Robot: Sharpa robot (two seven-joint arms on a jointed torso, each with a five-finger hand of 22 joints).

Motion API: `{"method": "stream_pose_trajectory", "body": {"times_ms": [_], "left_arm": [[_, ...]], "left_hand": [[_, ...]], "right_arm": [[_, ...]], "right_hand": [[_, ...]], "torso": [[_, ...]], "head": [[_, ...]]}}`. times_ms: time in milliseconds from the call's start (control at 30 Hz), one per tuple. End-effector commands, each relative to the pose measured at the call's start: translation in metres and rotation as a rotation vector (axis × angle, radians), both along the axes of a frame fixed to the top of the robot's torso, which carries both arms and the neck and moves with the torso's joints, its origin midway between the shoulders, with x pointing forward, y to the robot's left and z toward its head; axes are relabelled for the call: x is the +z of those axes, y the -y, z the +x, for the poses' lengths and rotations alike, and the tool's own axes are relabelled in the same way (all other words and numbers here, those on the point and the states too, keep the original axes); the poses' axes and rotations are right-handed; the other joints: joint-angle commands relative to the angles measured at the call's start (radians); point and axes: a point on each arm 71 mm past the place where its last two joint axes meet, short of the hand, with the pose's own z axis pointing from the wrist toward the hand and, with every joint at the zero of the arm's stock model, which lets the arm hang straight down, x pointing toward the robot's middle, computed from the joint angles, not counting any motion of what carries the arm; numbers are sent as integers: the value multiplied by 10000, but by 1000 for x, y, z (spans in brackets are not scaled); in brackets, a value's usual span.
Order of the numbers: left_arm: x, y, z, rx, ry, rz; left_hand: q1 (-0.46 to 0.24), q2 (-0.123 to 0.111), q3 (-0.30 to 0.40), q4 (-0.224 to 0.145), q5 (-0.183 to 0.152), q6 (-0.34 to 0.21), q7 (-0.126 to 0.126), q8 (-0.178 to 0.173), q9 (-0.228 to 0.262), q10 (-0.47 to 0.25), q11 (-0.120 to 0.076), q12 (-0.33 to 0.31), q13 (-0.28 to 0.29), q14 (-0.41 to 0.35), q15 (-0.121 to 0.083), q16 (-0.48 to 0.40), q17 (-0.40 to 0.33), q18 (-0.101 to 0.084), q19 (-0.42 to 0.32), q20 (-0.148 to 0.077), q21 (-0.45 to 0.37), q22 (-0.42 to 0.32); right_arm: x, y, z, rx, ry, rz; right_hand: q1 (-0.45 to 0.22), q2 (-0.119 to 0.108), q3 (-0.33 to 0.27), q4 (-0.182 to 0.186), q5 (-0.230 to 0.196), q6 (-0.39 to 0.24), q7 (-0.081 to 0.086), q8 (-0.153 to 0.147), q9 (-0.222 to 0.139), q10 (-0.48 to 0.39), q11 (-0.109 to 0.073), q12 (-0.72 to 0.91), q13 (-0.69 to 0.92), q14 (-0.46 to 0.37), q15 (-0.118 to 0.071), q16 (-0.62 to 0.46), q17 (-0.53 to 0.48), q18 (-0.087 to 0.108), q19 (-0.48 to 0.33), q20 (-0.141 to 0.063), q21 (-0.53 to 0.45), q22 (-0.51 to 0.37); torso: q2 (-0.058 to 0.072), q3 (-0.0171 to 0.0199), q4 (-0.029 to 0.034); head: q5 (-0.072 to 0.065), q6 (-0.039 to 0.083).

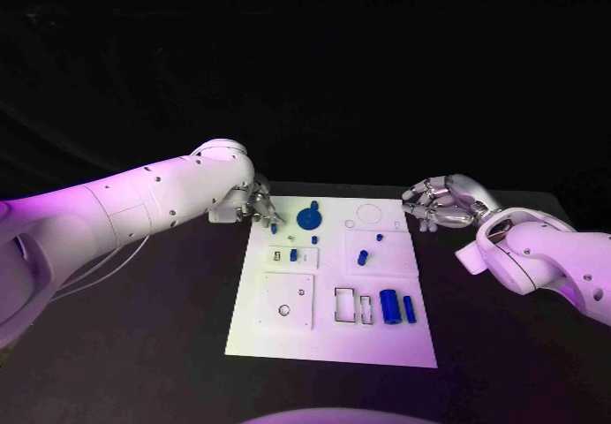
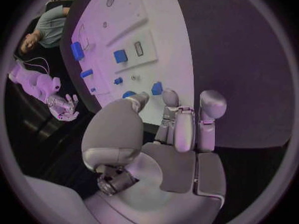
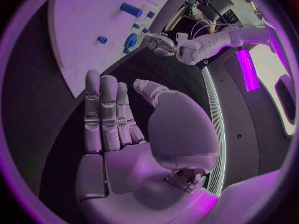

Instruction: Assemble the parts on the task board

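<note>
The white task board [image 1: 287,340] lies in the middle of the black table. Blue parts sit on it: a round disc [image 1: 310,215] at the far edge, small pieces [image 1: 363,257] in the middle, and two cylinders [image 1: 389,306] side by side near the right edge. My left hand [image 1: 255,209] hovers at the board's far left corner, fingers apart and holding nothing, with a small blue piece [image 1: 274,228] just beside the fingertips. In the left wrist view the left hand [image 2: 181,129] has bent fingers at the board's edge. My right hand [image 1: 440,203] hangs off the far right corner, and in the right wrist view the right hand [image 3: 118,119] is flat and empty.
The board carries raised white plates with slots, among them a square plate [image 1: 288,300] at the near left and two rectangular frames [image 1: 346,303] beside the cylinders. Bare black table [image 1: 140,336] lies to the left and right of the board.
</note>
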Motion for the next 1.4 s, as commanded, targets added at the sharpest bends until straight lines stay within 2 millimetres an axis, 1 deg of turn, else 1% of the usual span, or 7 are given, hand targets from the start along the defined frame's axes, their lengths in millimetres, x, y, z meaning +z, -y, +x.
{"method": "stream_pose_trajectory", "body": {"times_ms": [33, 267, 867, 1000, 1067, 1233, 1400], "left_arm": [[-1, 3, -1, -169, -147, -135], [-2, 5, -1, -113, -244, -435], [-5, 5, -2, -38, -545, -672], [-5, 5, -2, 41, -517, -780], [-5, 5, -2, 77, -481, -803], [-4, 4, -1, 170, -350, -818], [-4, 3, 0, 198, -321, -846]], "left_hand": [[109, 41, 77, 6, 61, 68, -21, 23, -18, -77, -17, 4, 7, 418, 55, 52, 610, 137, 15, -29, 15, 9], [592, 234, 361, -25, 60, 141, -42, 65, -141, -40, -38, 72, 61, 433, 39, 82, 650, 129, 46, -32, 48, 62], [814, 262, 517, -20, 56, 342, -114, 247, -145, 48, -93, 150, 145, 472, 2, 143, 751, 114, 94, -43, 104, 148], [1698, 529, 1239, -254, 59, 277, -227, 444, -84, 73, -202, 135, 120, 493, -96, 175, 801, 108, 117, -121, 137, 200], [2015, 555, 1634, -396, 65, 199, -219, 512, -60, 87, -207, 129, 118, 496, -108, 180, 808, 100, 135, -146, 161, 237], [2394, 461, 2864, -827, 56, 8, -176, 762, 45, 122, -182, 91, 68, 502, -89, 191, 823, 91, 139, -146, 189, 274], [2353, 414, 3322, -995, 54, -38, -163, 883, 98, 142, -168, 84, 40, 501, -77, 191, 819, 90, 135, -129, 199, 286]], "right_arm": [[0, -1, 0, 116, 55, 12], [0, -2, 0, 118, 52, 14], [0, -1, 0, 102, 54, 16], [0, -1, 0, 101, 55, 16], [0, -1, 0, 102, 54, 15], [0, -1, 0, 103, 51, 13], [0, -1, 0, 100, 46, 11]], "right_hand": [[-21, -77, 41, -14, 83, 14, 46, 58, -11, -91, 0, -48, -28, -39, 3, -56, -8, 107, 60, 27, -78, -20], [-24, -75, 41, -14, 92, 19, 46, 64, -11, -94, 1, -48, -35, -40, 4, -67, -6, 107, 60, 28, -88, -28], [-26, -69, 43, -14, 106, 27, 46, 73, -12, -97, 2, -48, -45, -40, 5, -79, -4, 107, 61, 30, -101, -38], [-26, -69, 43, -14, 106, 27, 46, 73, -12, -97, 2, -48, -45, -40, 5, -79, -4, 107, 61, 30, -101, -38], [-26, -69, 43, -14, 106, 27, 46, 73, -12, -97, 2, -48, -45, -40, 5, -79, -4, 107, 61, 30, -101, -38], [-26, -69, 43, -14, 106, 27, 46, 73, -12, -97, 2, -48, -45, -40, 5, -79, -4, 107, 61, 30, -101, -38], [-33, -70, 40, -16, 121, 41, 44, 90, -12, -101, 2, -46, -59, -40, 6, -100, 0, 108, 63, 31, -121, -53]], "torso": [[7, 3, -16], [3, 7, 5], [3, 2, -1], [3, 3, 0], [2, 3, 0], [4, 7, -2], [-4, 2, -7]], "head": [[9, -15], [2, -43], [8, -65], [8, -65], [9, -72], [7, -85], [6, -100]]}}
